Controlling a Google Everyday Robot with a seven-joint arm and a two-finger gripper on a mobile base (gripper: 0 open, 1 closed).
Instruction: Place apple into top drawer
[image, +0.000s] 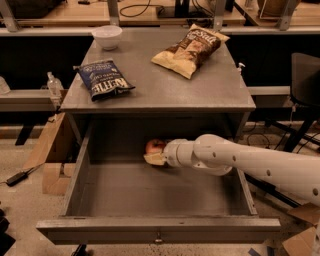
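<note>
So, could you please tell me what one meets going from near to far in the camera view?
The knob → the gripper, inside the top drawer right at the apple → the blue chip bag → the white bowl.

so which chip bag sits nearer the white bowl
The blue bag, front left, just before the bowl; the brown bag lies far right. The gripper is in the drawer at the apple.

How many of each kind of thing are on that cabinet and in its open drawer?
Chip bags: 2, the blue chip bag and the brown chip bag, on top.
Bowls: 1, the white bowl, on top.
Apples: 1, the apple, in the top drawer at the gripper.
Total: 4.
</note>
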